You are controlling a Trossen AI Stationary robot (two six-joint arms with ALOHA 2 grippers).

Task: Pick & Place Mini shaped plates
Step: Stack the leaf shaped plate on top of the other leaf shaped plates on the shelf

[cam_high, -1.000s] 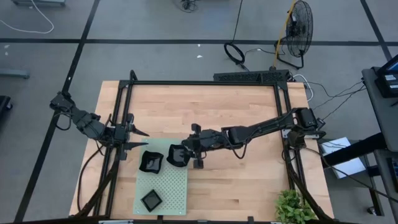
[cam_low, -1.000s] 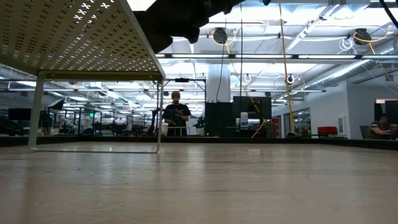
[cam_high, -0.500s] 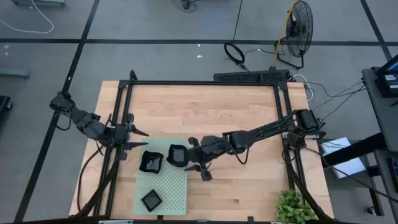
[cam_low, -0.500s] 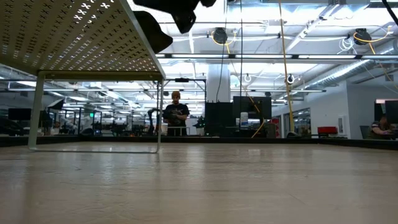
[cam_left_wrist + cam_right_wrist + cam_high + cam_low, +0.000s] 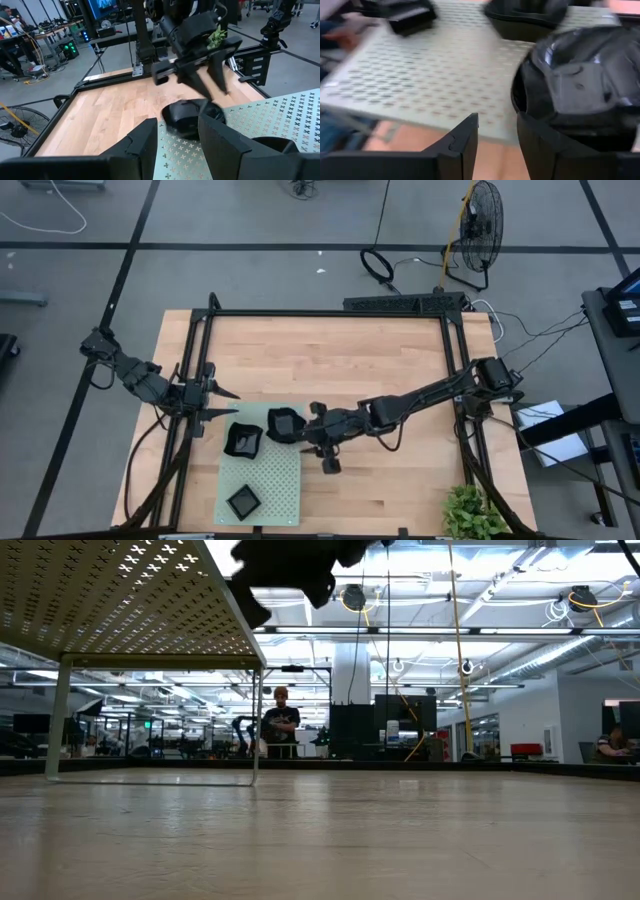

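Three mini shaped plates, glossy black, sit on the pale green perforated mat (image 5: 262, 480). One (image 5: 285, 423) is at its far right corner, one (image 5: 243, 440) is just left of that, and a small square one (image 5: 243, 501) is near its near edge. My right gripper (image 5: 308, 432) is open and hovers just right of the corner plate (image 5: 580, 85), which lies beyond its fingers and off to one side. In the left wrist view the right gripper (image 5: 210, 85) hangs above that plate (image 5: 192, 117). My left gripper (image 5: 228, 404) is open and waits at the table's left side.
The mat is a raised platform on thin legs (image 5: 58, 720), seen from beneath in the low view. Bare wood (image 5: 400, 480) spreads right of the mat and toward the far edge. A potted plant (image 5: 470, 515) stands at the near right corner. A black frame (image 5: 330, 313) borders the table.
My right gripper has moved a little toward the table's near edge and right, away from the corner plate, turning slightly as it went. That plate has stayed on the mat's far right corner. The left arm has kept still.
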